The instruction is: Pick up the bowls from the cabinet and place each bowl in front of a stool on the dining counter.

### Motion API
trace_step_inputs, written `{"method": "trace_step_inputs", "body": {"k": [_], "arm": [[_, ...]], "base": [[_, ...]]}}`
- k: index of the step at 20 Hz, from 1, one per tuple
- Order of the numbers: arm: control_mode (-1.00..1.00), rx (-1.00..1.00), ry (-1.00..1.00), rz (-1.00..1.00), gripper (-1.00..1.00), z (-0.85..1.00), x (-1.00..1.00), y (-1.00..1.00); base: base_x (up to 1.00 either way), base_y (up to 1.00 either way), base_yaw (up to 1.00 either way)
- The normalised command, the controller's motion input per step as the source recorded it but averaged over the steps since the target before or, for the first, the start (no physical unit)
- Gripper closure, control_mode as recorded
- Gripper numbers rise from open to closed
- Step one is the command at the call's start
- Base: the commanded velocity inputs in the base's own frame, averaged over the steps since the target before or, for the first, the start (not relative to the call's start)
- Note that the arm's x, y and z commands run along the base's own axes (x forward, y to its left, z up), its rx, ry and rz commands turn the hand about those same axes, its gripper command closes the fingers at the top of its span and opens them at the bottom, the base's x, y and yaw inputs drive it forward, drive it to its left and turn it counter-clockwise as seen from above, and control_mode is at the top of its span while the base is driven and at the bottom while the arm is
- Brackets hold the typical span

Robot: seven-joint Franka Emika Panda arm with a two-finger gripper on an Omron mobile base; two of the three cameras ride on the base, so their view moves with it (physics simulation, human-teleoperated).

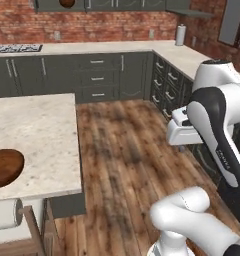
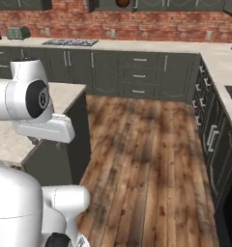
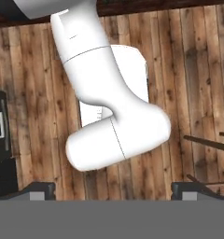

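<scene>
One dark reddish-brown bowl (image 1: pixel 4 167) rests on the beige dining counter (image 1: pixel 42 125) near its left front edge. A second bowl (image 1: pixel 67 3) (image 2: pixel 122 3) sits up in the dark grey wall cabinet (image 1: pixel 99 5) (image 2: pixel 152 5) on the far brick wall. My arm is folded above the wooden floor, well away from both bowls. In the hand view my gripper (image 3: pixel 114 190) points down at the floor boards, open, fingertips (image 3: pixel 39 191) wide apart with nothing between them. The dining counter's corner (image 2: pixel 65 94) lies just behind my arm in the right base view.
A wooden stool (image 1: pixel 34 225) stands at the counter's near edge. Dark grey drawer units (image 1: pixel 97 77) line the back and right walls under a beige worktop with a gas hob (image 2: pixel 69 42), a paper towel roll (image 1: pixel 180 35) and a toaster (image 2: pixel 19 33). Open wooden floor (image 2: pixel 147 154) lies ahead.
</scene>
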Motion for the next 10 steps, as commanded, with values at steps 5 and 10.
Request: {"method": "trace_step_inputs", "body": {"k": [5, 10], "arm": [[1.00, 0.00, 0.00, 0.00, -1.00, 0.00, 0.00, 0.00], [1.00, 0.00, 0.00, 0.00, -1.00, 0.00, 0.00, 0.00]], "base": [[0.74, -0.88, 0.27], [1.00, -0.36, 0.15]]}}
